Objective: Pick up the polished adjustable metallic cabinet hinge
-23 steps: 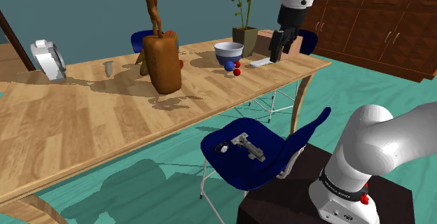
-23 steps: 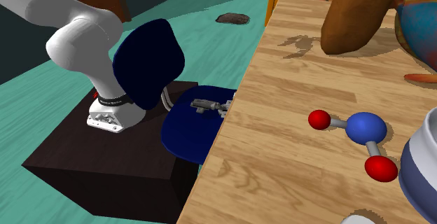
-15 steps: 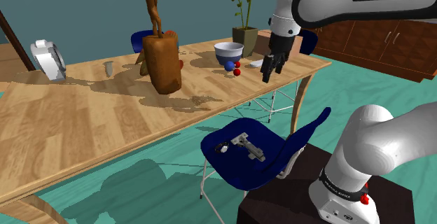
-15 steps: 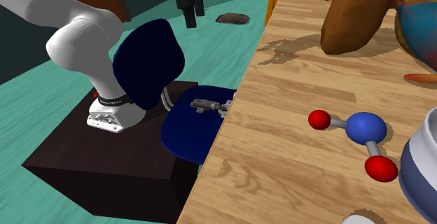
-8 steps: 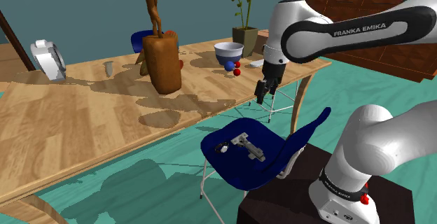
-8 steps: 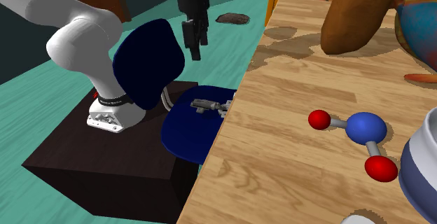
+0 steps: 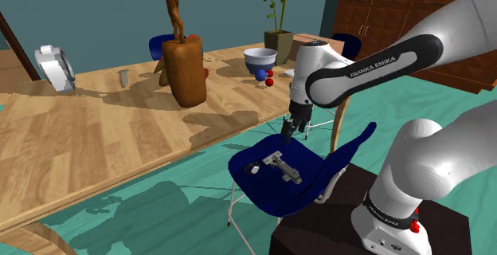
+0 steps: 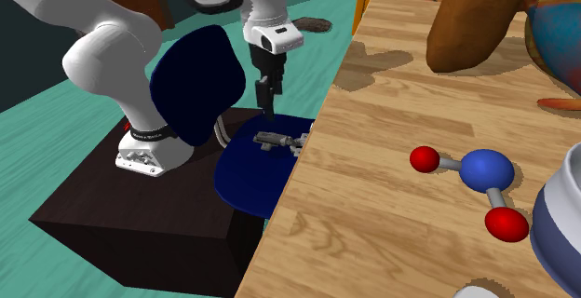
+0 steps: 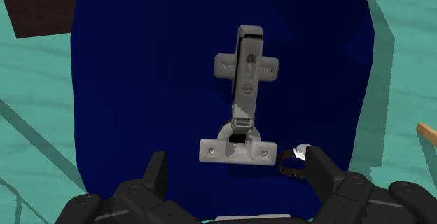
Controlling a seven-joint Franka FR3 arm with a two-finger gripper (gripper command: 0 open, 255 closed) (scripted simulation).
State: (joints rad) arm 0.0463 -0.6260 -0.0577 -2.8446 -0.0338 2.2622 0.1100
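Note:
A silvery metal cabinet hinge (image 7: 280, 166) lies flat on the seat of a dark blue chair (image 7: 267, 188) in front of the stand. My black gripper (image 7: 288, 132) hangs just above the hinge, pointing down at it and clear of it. In the second exterior view the gripper (image 8: 268, 110) hovers over the hinge (image 8: 277, 142) beside the table edge. In the wrist view the hinge (image 9: 241, 103) lies straight ahead of the gripper (image 9: 238, 177), whose fingers (image 9: 155, 175) stand wide apart and hold nothing. A small dark ring with a pale bead (image 9: 293, 159) sits by the hinge's base plate.
The long wooden table (image 7: 95, 134) borders the chair, carrying a brown vase-like shape (image 7: 185, 72), a white-and-blue bowl (image 7: 260, 56) and a red-and-blue ball toy (image 8: 475, 180). The chair back (image 8: 197, 82) rises between seat and dark stand (image 8: 121, 212). Teal floor surrounds them.
The arm has swung away from the table's far end and come down, bringing the gripper from above the tabletop to just over the hinge on the chair seat.

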